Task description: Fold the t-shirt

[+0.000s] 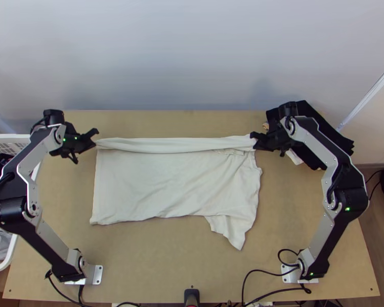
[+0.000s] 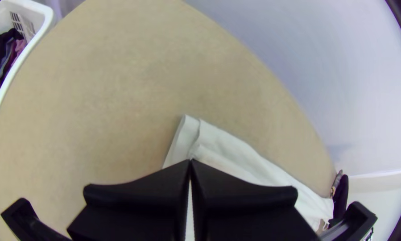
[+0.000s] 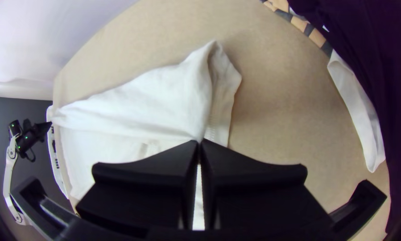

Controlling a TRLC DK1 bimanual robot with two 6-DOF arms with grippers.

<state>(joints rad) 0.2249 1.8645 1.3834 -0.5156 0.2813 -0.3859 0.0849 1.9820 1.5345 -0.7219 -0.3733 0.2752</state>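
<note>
T-shirt (image 1: 176, 184) runs lengthwise left to right, sleeve end (image 1: 233, 230) rightward.

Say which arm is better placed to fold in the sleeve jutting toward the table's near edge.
Right, I'd judge: the sleeve lies nearer its base. The left gripper pinches the opposite end of the t-shirt. The right gripper would have to let go first.
</note>
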